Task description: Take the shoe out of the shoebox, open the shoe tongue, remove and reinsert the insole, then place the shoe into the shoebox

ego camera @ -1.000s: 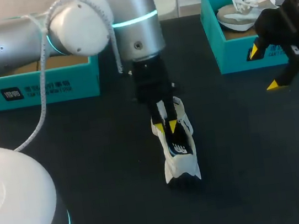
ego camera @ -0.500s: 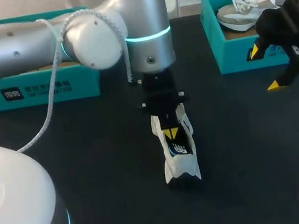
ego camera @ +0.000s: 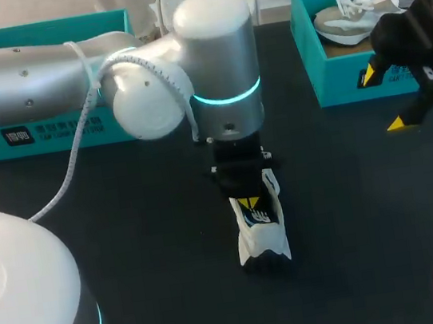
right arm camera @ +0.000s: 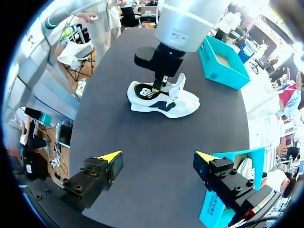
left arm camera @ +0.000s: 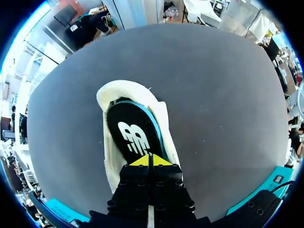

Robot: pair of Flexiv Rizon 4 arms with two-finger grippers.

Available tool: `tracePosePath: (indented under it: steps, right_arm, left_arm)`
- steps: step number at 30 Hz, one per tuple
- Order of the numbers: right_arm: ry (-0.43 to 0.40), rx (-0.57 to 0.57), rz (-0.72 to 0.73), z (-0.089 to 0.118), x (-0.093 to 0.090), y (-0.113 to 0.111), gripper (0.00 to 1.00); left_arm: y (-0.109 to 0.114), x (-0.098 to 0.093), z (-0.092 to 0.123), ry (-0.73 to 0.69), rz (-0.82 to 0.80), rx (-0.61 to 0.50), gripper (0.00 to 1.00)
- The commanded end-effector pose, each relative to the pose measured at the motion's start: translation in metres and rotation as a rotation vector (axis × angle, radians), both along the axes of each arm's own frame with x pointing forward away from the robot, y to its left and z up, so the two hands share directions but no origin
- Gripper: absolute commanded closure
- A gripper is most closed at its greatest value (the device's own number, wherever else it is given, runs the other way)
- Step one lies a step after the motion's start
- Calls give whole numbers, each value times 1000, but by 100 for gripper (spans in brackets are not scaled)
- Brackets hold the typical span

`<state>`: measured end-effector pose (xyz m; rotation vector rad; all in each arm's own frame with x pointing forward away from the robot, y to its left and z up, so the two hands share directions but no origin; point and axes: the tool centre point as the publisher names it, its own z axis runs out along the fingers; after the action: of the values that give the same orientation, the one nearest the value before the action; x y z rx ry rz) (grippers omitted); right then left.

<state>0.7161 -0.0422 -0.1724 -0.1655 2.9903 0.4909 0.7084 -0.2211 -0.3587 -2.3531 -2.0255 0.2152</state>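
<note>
Left gripper (ego camera: 246,202), at the frame's centre, has its yellow tips pressed together on the black insole (left arm camera: 133,137) inside the white sneaker (ego camera: 263,232), which lies on the dark table (ego camera: 132,246). Right gripper (ego camera: 383,98) hangs spread apart at upper right, just before a teal shoebox (ego camera: 342,80).

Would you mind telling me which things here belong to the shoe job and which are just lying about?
Job: white shoe; insole; left pincer, tips together at the insole; empty shoebox at left.
Lying about: second shoebox; spare shoe inside it; right pincer, open, beside it.
</note>
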Motion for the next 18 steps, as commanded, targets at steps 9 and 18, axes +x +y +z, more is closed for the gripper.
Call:
tracePosePath:
  steps: [9,18]
  right_arm:
    - [3,-4,0,0,2,2,0]
    - [3,-4,0,0,2,2,0]
  left_arm:
    - [-6,-5,-27,-97,39,-43,100]
    - [-5,-10,14,-45,33,-61,100]
